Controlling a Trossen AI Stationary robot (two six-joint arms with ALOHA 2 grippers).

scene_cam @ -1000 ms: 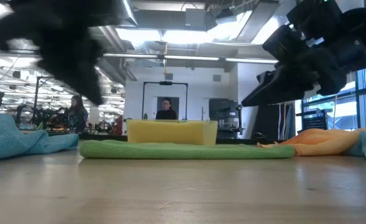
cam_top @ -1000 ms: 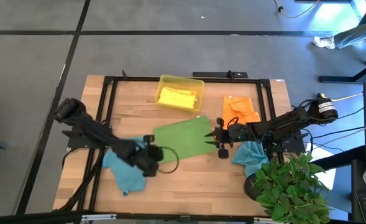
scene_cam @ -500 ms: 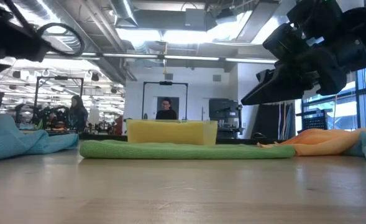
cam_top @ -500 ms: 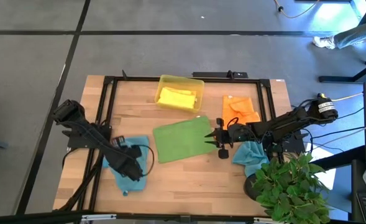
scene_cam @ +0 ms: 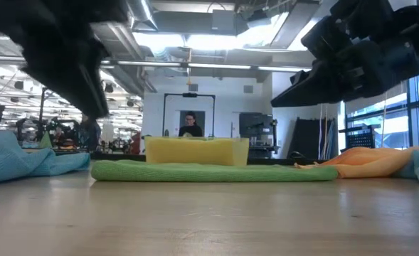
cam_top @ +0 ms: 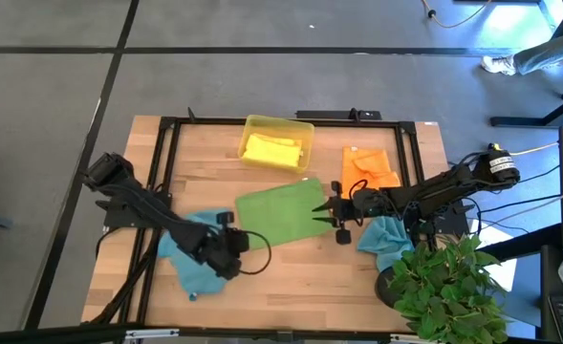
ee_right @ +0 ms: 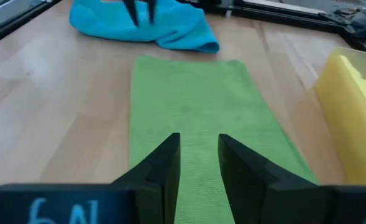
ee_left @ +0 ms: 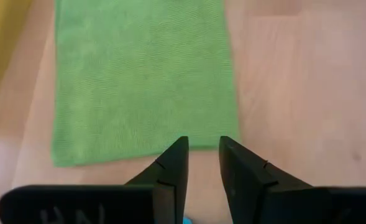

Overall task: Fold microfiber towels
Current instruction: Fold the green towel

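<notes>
Green microfiber, the green towel (cam_top: 279, 216) lies flat near the middle of the wooden counter (cam_top: 291, 277), a slightly skewed rectangle whose long axis runs from about 8 o'clock to 2 o'clock in the overhead view. The left hand (cam_top: 239, 245) hovers just off the towel's 8 o'clock short edge, its fingers a narrow gap apart and holding nothing, pointed along the towel's length. The right hand (cam_top: 325, 208) sits at the opposite 3 o'clock end, right over that edge, its fingers likewise slightly parted and empty. Each arm is nearest its own end, so a fold end to end looks like the likely next step, though neither hand has a grip yet. Under and behind the left arm, at 8 o'clock from the towel, a teal towel (cam_top: 190, 258) lies crumpled, close enough that the left hand could snag it. A second teal towel (cam_top: 384, 239) is bunched at 4 o'clock beside the right arm, near a potted plant (cam_top: 443, 282) at the counter's corner. At 2 o'clock lies the orange towel (cam_top: 369, 168), loosely spread. At 12 o'clock a yellow tray (cam_top: 275, 125) holds the yellow towel (cam_top: 271, 150), apparently folded. Bare wood toward 6 o'clock gives the clearest room for moving. A person (scene_cam: 189, 125) stands far off in the room behind.
</notes>
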